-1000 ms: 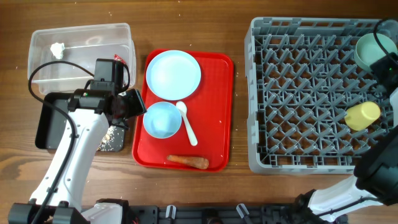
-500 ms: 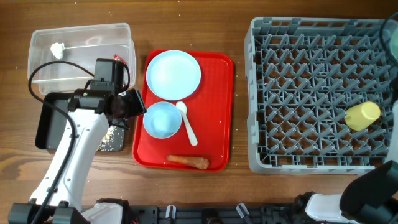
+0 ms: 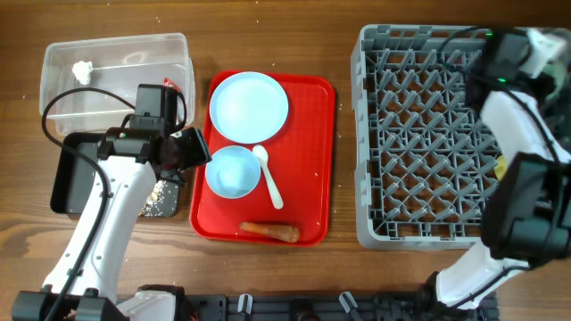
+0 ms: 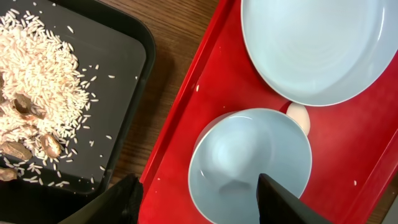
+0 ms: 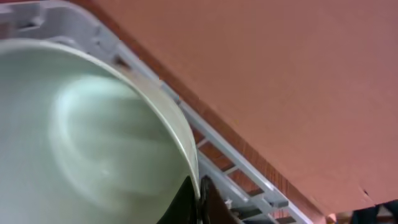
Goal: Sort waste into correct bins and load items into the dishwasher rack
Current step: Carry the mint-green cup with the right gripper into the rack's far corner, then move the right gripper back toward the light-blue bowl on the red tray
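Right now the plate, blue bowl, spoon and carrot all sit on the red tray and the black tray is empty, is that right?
Not quite: the black tray is not empty. The left wrist view shows rice and brown bits in it. The plate, blue bowl, spoon and carrot do all sit on the red tray.

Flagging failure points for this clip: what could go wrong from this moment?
1. The right pincer grips the green bowl only by its rim, near the edge of the rack; it might slip or land outside.
2. The left pincer hangs open over the blue bowl, with the spoon and plate close by; a grasp could knock them.
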`<move>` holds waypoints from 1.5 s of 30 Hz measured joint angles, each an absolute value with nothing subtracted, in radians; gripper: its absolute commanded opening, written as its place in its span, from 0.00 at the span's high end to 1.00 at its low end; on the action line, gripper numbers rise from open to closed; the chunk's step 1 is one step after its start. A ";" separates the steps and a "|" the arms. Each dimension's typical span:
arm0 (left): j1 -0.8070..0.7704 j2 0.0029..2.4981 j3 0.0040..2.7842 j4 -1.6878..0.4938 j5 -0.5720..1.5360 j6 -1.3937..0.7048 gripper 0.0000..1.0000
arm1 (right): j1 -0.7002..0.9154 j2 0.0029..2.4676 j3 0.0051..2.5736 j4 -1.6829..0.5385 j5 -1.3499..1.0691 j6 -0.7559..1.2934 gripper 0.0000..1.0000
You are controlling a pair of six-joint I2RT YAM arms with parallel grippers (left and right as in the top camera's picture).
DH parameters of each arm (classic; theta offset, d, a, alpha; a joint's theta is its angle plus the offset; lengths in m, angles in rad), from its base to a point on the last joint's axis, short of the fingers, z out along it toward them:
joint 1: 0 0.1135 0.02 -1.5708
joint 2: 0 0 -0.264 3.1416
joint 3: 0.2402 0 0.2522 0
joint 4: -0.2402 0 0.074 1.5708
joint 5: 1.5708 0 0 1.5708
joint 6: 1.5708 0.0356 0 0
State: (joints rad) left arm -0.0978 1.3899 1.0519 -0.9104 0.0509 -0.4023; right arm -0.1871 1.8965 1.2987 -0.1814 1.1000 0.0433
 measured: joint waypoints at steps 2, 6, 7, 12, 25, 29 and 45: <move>-0.098 1.390 1.052 -0.910 0.051 -0.402 0.40 | -0.144 1.900 1.300 -0.197 1.121 0.044 0.95; -0.098 1.390 1.052 -0.910 0.051 -0.402 0.40 | -0.077 1.900 1.300 -0.262 1.135 0.041 0.85; -0.098 1.390 1.052 -0.910 0.051 -0.402 0.40 | -0.063 1.901 1.299 -0.289 1.135 0.038 0.80; -0.098 1.390 1.052 -0.910 0.051 -0.402 0.40 | -0.005 1.904 1.298 -0.405 1.134 0.036 0.44; -0.098 1.390 1.052 -0.911 0.051 -0.402 0.36 | 0.049 1.680 1.298 -0.582 0.642 0.024 0.21; -0.098 1.390 1.052 -0.910 0.051 -0.402 0.36 | 0.052 1.485 1.298 -0.585 0.128 0.029 0.21; 0.051 1.390 1.052 -1.052 -0.109 -0.561 0.08 | 0.572 1.724 1.298 -0.629 -0.393 0.157 0.21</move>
State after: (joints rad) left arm 0.0509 1.3899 1.0519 -1.0519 -0.1089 -0.5610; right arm 0.5724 1.7237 1.2984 -0.6292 -0.3927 0.1566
